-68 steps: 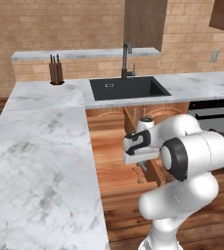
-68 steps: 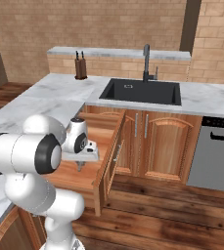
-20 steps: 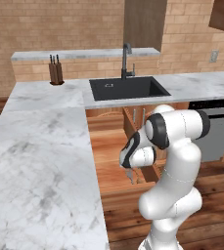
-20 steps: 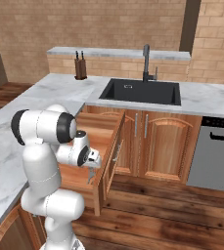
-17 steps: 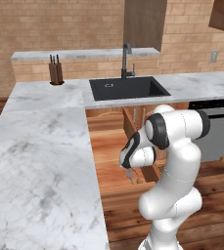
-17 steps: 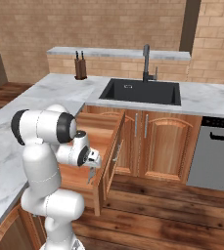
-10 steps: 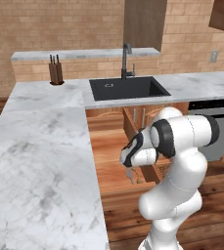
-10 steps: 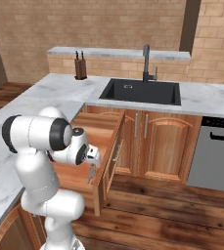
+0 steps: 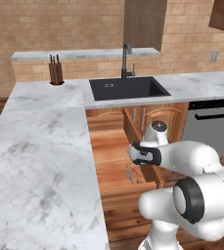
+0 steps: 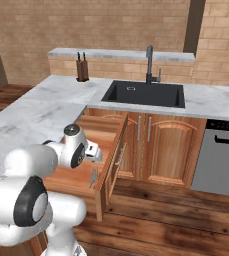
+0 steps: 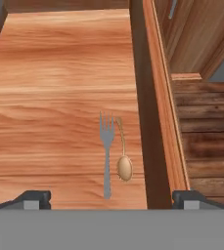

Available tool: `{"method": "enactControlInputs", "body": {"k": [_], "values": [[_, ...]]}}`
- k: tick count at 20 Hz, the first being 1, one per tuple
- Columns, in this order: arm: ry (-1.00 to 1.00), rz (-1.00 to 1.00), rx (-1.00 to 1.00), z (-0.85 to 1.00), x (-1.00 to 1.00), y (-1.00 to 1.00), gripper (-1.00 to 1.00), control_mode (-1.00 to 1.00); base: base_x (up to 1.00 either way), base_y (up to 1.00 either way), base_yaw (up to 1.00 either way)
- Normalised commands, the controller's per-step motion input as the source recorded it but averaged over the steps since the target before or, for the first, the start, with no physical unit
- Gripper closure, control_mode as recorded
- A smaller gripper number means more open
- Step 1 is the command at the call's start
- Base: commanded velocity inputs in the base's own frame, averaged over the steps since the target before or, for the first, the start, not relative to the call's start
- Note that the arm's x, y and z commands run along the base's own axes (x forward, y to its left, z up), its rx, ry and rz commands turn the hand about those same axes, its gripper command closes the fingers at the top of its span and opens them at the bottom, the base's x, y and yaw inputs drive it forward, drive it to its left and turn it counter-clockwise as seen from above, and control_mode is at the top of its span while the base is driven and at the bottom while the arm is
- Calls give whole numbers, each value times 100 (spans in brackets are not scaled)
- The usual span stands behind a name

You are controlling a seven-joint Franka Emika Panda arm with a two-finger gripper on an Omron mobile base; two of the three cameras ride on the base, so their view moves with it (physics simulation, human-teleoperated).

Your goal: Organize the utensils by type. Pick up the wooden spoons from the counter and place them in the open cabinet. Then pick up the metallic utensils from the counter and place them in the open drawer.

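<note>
Claw [image 11: 111, 197] wide open, empty, above the light, stiff, slippery silver-grey four-tined fork [image 11: 106, 154] and small coppery spoon [image 11: 123, 163]; pinch mid-handle.

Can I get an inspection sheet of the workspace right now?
Surface: white marble counter, no utensils seen on it.
Job's things: slim silver-grey fork and small coppery spoon lie side by side in the open wooden drawer, near its front right corner.
Clutter: wooden knife block on the far counter.
Grippers: two-finger gripper open, above the drawer, holding nothing.
Cables: nothing seen.
Surroundings: black sink basin with dark faucet, brick wall, grey dishwasher, wood floor.
</note>
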Motion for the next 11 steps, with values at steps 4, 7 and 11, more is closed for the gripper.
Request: {"method": "enactControlInputs", "body": {"k": [4, 7, 11], "values": [[0, 0, 0, 100, -50, -15, -100, -100, 0, 0, 0], [0, 0, 0, 100, -31, -7, -100, -100, 0, 0, 0], [5, 0, -1, 100, -25, -4, -100, -100, 0, 0, 0]]}}
